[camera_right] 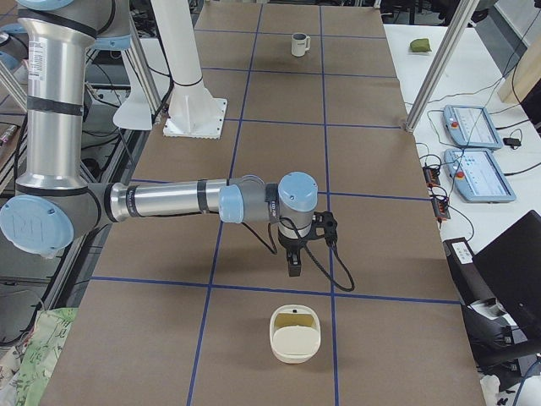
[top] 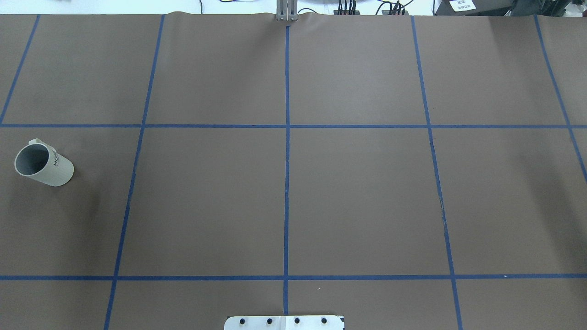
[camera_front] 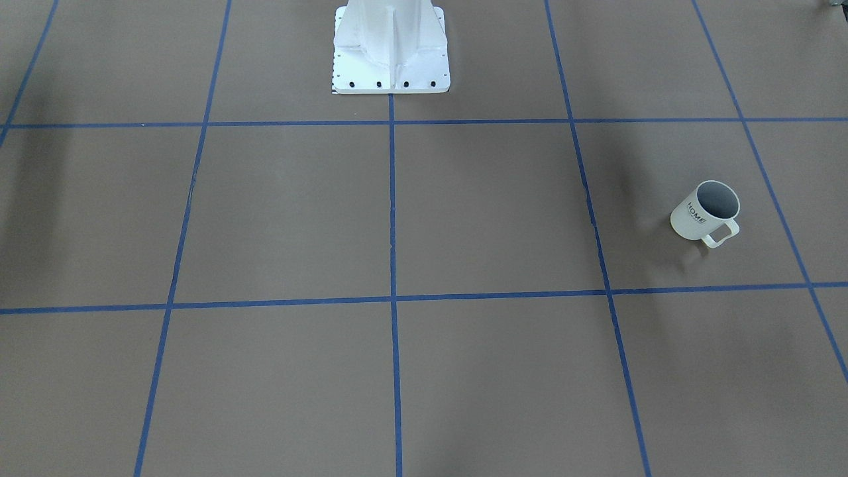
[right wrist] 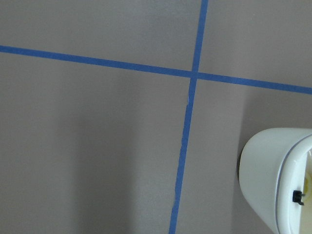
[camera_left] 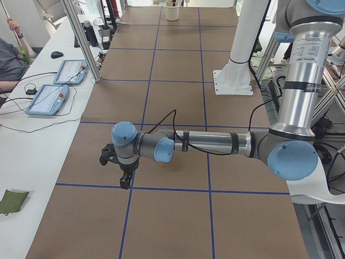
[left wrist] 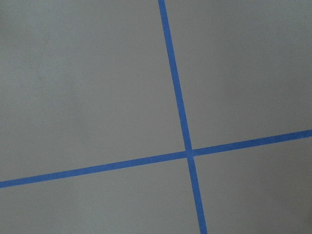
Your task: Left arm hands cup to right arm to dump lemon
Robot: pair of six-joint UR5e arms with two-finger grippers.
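Note:
The off-white cup with "HOME" lettering stands upright on the brown table on my left side, its handle toward the operators. It also shows in the overhead view and far off in the exterior right view. Its grey inside shows no lemon; the bottom is hidden. My left gripper hangs above a tape crossing and shows only in the exterior left view. My right gripper hangs above the table, short of a white container. Both grippers are wide open.
The white container holds a yellowish patch and also shows far off in the exterior left view. The robot's white pedestal base stands mid-table at my edge. Tablets and cables lie on the operators' side table.

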